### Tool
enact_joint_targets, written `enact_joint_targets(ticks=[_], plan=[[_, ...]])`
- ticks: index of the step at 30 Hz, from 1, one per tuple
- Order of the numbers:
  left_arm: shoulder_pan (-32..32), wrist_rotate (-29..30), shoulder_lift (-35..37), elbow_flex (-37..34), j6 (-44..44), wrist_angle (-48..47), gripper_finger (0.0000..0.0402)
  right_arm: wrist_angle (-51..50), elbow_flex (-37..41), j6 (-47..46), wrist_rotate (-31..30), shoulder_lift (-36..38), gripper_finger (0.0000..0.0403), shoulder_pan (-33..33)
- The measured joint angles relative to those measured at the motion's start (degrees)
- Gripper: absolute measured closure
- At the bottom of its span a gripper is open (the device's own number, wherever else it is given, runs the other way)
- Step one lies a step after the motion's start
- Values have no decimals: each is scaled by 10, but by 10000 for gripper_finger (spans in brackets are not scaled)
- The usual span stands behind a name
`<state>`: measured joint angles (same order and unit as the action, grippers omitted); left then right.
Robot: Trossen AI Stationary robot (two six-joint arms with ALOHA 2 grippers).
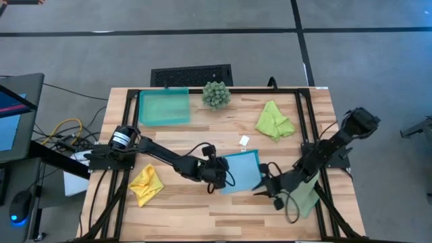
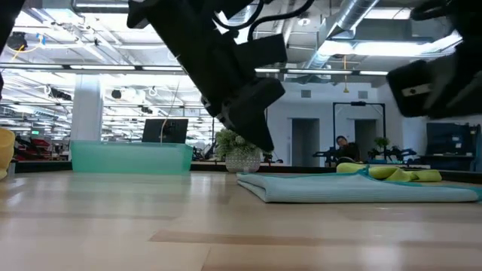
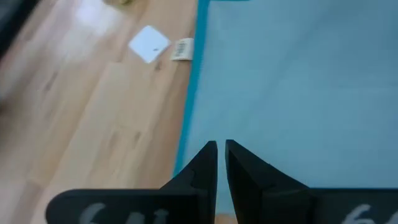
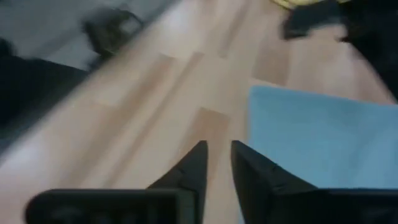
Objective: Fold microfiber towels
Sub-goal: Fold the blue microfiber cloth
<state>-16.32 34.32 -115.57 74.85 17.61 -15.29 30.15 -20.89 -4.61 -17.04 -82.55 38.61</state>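
Wooden table is carrying the light blue towel near its middle — left gripper hovering at one side, right gripper at the other. Left wrist view: fingers pressing together, holding nothing. Right wrist view: fingers sitting slightly apart — gripping nothing.

Overhead, table-level and wrist views (close) share the blue towel.

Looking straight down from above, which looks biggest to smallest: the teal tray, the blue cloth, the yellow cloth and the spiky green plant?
1. Teal tray, largest.
2. Light blue towel, slightly smaller, partly covered by the grippers.
3. Yellow towel, crumpled.
4. Spiky plant, close to the yellow towel, so that order is unsure.
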Motion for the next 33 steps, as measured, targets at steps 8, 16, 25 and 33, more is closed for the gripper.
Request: enact_joint_targets(ticks=[8, 16, 25, 33], plan=[[6, -28, -22, -1, -7, 26, 377, -3, -68, 39, -43, -129, 217, -35], [20, -38, -43, 0, 6, 15, 377, 3, -93, 76, -39, -197, 227, -46], [16, -31, -36, 8, 6, 27, 377, -5, -94, 71, -7, -199, 346, -47], [29, -93, -48, 10, -12, 57, 377, -37, -91, 37, 58, -161, 387, -29]])
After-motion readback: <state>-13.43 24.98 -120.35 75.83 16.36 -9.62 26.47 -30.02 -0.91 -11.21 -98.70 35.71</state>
